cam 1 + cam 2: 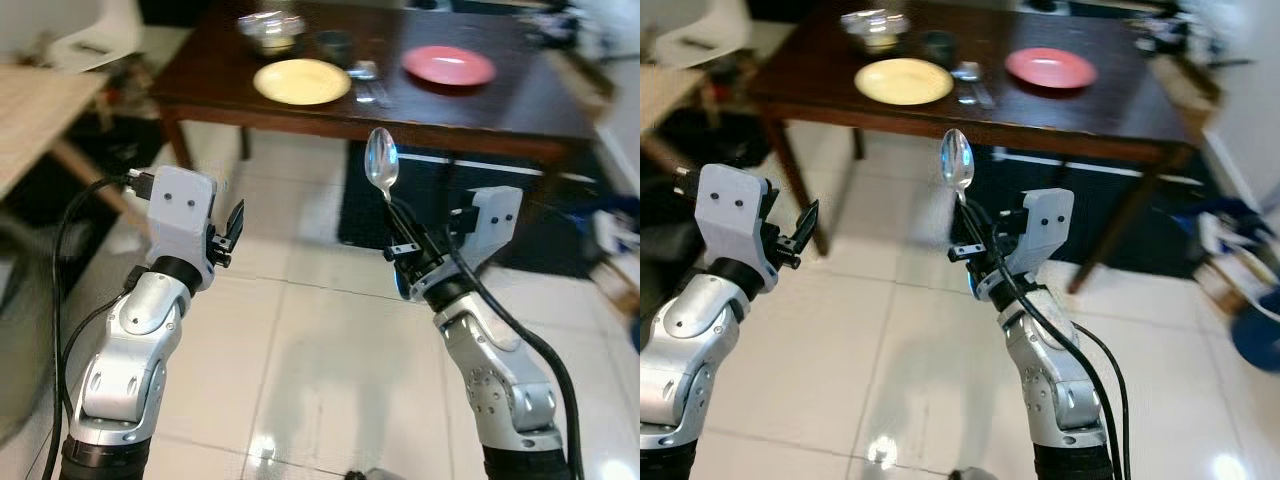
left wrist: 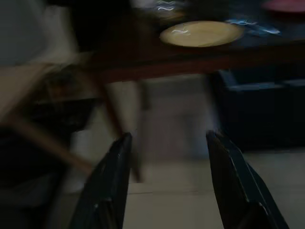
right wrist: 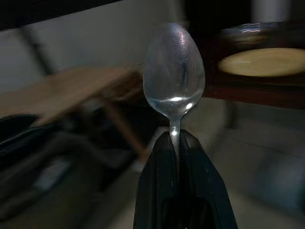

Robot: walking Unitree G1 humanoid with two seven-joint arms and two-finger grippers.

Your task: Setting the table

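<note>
A: Right end effector (image 1: pixel 400 240) pinches a spoon (image 1: pixel 382 163) by the handle, bowl up, above the tiled floor (image 1: pixel 300 330) and short of the tabletop (image 1: pixel 480 105).

B: And how will it handle?

A: By its looks, light, stiff metal, polished and likely slick. The narrow handle is the place to hold; the fingers (image 3: pixel 183 191) press together on it just below the bowl.

B: The other arm?

A: Left end effector (image 1: pixel 228 232) is raised beside it, fingers (image 2: pixel 112 181) spread, holding nothing.

B: What waits ahead?

A: A yellow plate (image 1: pixel 302 81) and a red plate (image 1: pixel 448 65) on the dark tabletop, cutlery (image 1: pixel 366 80) between them, a metal bowl (image 1: pixel 271 31) behind. A setting beside a plate seems the likely goal.

B: Any writing?

A: None legible; the frames are blurred.
</note>
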